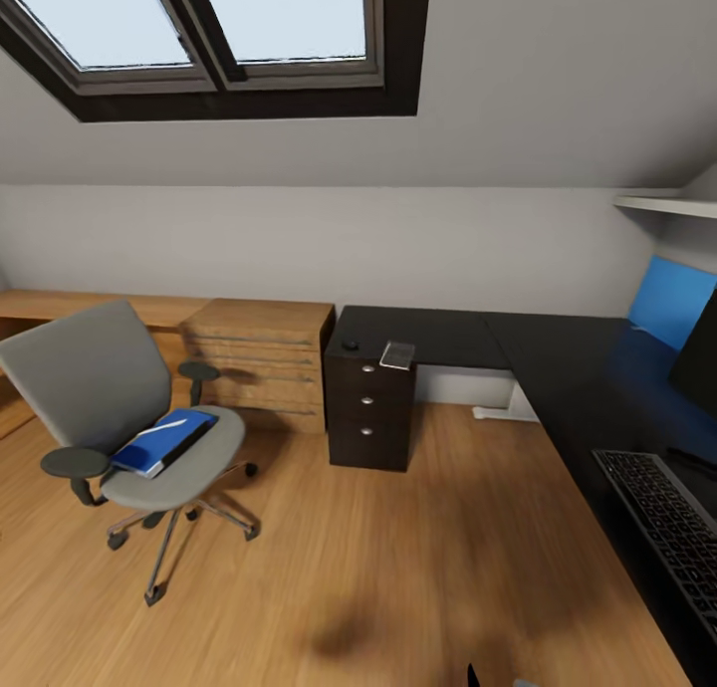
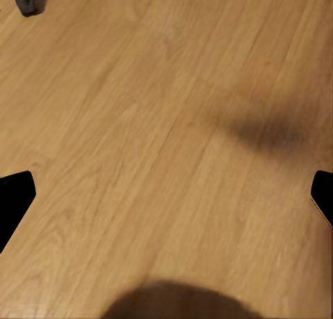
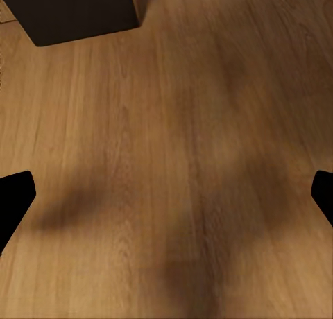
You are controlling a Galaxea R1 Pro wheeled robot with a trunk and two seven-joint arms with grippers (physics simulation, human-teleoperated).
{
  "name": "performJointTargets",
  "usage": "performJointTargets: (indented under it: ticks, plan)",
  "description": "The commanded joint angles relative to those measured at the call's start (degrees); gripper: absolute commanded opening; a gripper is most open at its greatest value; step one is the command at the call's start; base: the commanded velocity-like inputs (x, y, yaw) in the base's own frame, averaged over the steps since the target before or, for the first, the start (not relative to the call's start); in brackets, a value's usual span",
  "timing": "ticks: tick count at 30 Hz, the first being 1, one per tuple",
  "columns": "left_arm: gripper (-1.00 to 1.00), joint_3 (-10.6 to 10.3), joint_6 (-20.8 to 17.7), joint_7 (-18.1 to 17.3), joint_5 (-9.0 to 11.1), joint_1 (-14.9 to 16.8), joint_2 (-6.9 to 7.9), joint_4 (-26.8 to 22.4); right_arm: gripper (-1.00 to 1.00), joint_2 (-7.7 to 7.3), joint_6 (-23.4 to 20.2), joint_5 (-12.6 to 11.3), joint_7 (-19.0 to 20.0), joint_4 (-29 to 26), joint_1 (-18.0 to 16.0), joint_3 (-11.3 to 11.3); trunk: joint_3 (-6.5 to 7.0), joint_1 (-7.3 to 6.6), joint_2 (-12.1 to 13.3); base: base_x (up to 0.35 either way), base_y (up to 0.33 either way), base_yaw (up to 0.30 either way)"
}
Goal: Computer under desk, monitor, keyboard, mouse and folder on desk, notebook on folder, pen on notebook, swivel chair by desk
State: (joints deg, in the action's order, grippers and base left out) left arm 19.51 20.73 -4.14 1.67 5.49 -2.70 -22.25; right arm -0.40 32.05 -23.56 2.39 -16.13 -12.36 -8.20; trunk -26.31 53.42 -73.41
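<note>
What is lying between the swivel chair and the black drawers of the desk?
In the head view, bare wooden floor separates the swivel chair from the desk drawers. Behind that stretch, a light wooden drawer unit stands against the wall.

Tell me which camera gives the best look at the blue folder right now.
The head view: the folder lies whole on the chair seat, with a white pen on it. The wrist views look down at wooden floor, not the folder.

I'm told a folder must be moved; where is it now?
In the head view, the blue folder lies on the swivel chair seat, left of the desk.
</note>
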Motion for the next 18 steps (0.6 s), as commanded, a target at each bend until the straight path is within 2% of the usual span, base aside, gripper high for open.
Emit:
performJointTargets:
  ticks: [1,12,18]
  plan:
    - [1.0,0.4,0.1,-0.4,0.2,0.0,-0.04,0.0,1.0,-0.04,0.2,-0.6,0.2,0.1,0.0,-0.3,-0.06,0.03,0.0,0.334,-0.136,0.159]
    - [1.0,0.4,0.1,-0.4,0.2,0.0,-0.03,0.0,1.0,-0.04,0.2,-0.6,0.2,0.1,0.0,-0.3,0.06,0.03,0.0,0.305,-0.188,0.211]
    - [1.0,0.4,0.1,-0.4,0.2,0.0,-0.02,0.0,1.0,-0.08,0.2,-0.6,0.2,0.1,0.0,-0.2,0.17,0.03,0.0,0.289,-0.213,0.085]
